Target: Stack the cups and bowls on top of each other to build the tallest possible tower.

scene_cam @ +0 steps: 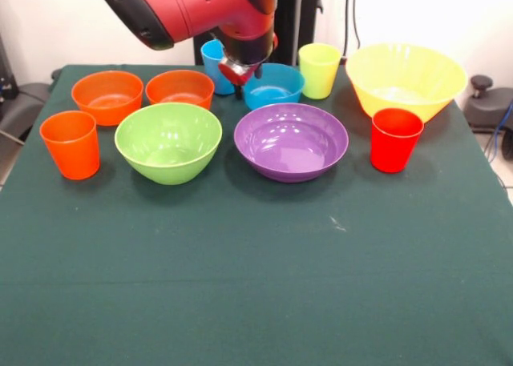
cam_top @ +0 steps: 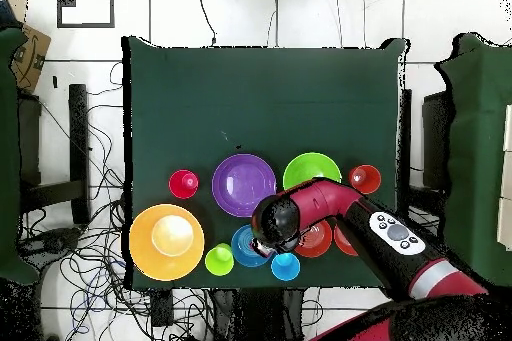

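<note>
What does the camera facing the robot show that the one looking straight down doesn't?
Only the front view shows the cups' and bowls' heights and sides, such as the red cup standing upright, and the gripper hanging just above the small blue bowl.

Only the overhead view shows the whole arm reaching in and the floor cables.

Both show all ten pieces standing separately, nothing stacked yet, including the purple bowl and yellow bowl.

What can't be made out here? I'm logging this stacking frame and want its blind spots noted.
- Light blue cup: front view, right side behind the arm.
- Small blue bowl: overhead, partly under the arm.
- Two small orange bowls: overhead, mostly under the arm.
</note>
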Robot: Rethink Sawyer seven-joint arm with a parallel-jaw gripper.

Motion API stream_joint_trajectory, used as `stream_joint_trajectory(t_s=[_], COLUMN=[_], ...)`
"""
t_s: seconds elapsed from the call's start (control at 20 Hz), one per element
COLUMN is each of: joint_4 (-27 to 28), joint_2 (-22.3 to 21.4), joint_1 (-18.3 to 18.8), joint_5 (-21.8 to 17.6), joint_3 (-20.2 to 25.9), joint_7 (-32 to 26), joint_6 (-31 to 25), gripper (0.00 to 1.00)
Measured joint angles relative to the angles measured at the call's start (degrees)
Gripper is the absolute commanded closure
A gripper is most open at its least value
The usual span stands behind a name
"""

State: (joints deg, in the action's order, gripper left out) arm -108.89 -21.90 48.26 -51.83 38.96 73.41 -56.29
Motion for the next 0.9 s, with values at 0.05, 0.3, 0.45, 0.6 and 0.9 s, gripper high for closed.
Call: stream_joint_trajectory(t_s=[0.05, 0.3, 0.45, 0.6, 0.9], joint_4=[0.0, 0.0, 0.0, 0.0, 0.0], joint_2=[0.1, 0.2, 0.2, 0.5, 1.0], joint_1=[0.0, -0.1, -0.3, -0.7, -1.4], joint_5=[0.0, 0.0, 0.0, 0.0, 0.0], joint_3=[0.0, 0.0, 0.0, 0.0, 0.0], joint_7=[0.0, 0.0, 0.0, 0.0, 0.0], joint_6=[0.4, 2.3, 3.4, 4.4, 5.6], gripper=[0.0, 0.0, 0.0, 0.0, 0.0])
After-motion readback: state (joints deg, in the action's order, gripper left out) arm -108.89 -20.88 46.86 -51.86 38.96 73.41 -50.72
